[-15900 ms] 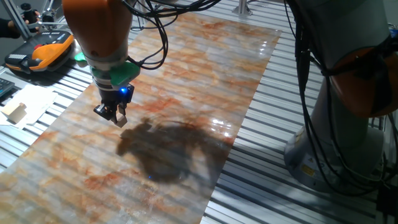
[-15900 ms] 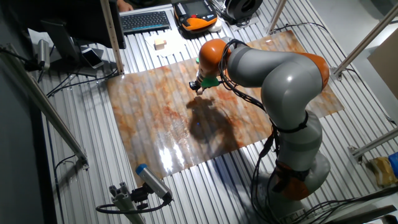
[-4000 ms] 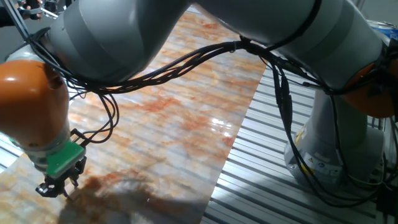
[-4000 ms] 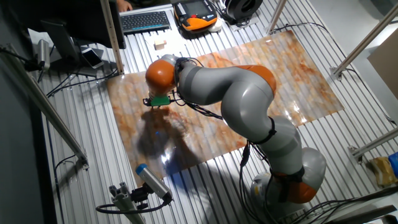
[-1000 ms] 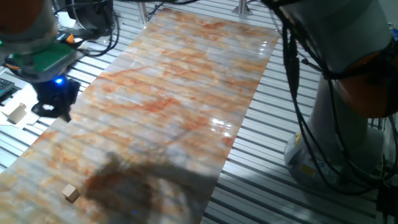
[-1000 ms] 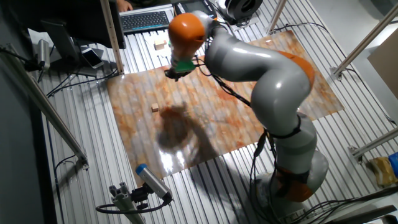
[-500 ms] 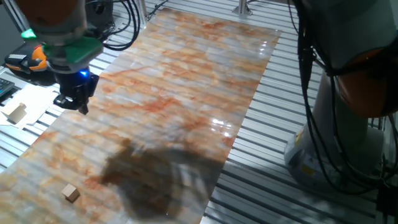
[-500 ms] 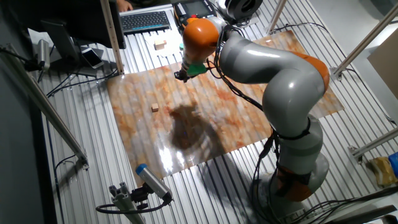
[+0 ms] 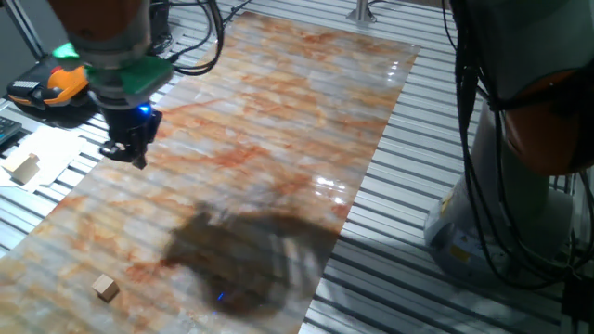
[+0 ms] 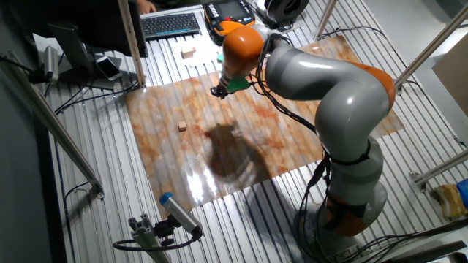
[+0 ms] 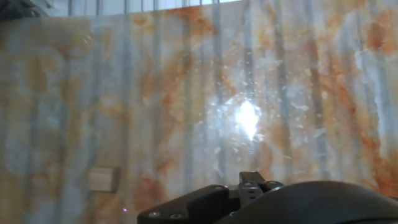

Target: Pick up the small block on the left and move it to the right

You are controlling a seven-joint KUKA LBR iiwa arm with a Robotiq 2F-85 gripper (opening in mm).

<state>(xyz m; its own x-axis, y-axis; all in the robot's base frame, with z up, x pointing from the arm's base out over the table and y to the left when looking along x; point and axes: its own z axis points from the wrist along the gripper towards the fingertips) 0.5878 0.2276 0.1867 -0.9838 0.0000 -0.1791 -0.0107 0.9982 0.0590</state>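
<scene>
The grey-and-orange arm reaches over a marbled orange-and-grey mat on the slatted metal table. Its gripper hangs above the mat with nothing between its fingers; the jaws are shut. A larger pale wooden block sits on white paper beyond the mat's edge. The small block lies alone on the mat, well apart from the gripper, and shows blurred in the hand view.

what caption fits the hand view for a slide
Hand view over the marbled sheet: small block lies alone at lower left, a glare spot mid-frame.
</scene>
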